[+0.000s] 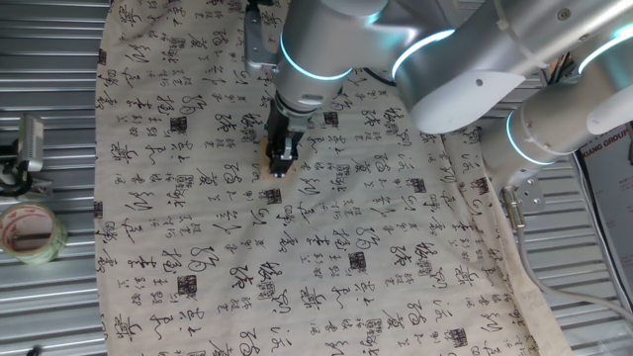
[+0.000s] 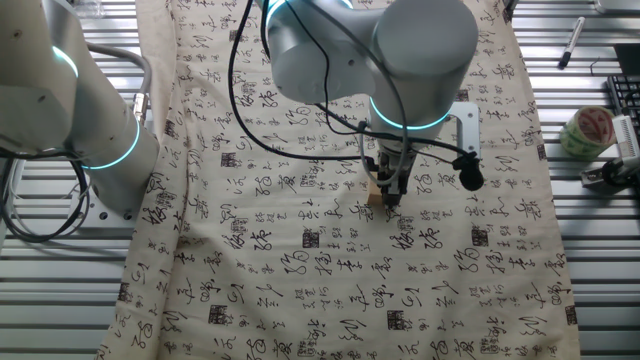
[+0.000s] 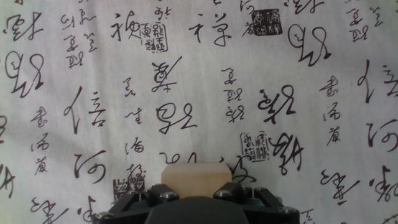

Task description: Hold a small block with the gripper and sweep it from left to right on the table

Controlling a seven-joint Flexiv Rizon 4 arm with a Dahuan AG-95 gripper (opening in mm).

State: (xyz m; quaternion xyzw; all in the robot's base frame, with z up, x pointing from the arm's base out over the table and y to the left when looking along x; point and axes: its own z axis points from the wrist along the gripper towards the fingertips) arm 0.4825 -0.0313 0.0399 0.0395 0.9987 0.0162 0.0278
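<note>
On the counter (image 1: pixel 59 297), near the middle of the calligraphy cloth (image 1: pixel 326 257), I see my gripper (image 1: pixel 282 163) pointing straight down with its tips at the fabric. Its jaws sit narrow, pinched onto the small block (image 1: pixel 280 170), a pale tan cube resting on the cloth. In the other fixed view the gripper (image 2: pixel 390 192) has the block (image 2: pixel 376 193) peeking out at its 9 o'clock side. In the hand view the block (image 3: pixel 196 180) fills the gap at 6 o'clock. A roll of tape (image 1: pixel 30 232) lies well apart on the ribbed metal at 9 o'clock.
</note>
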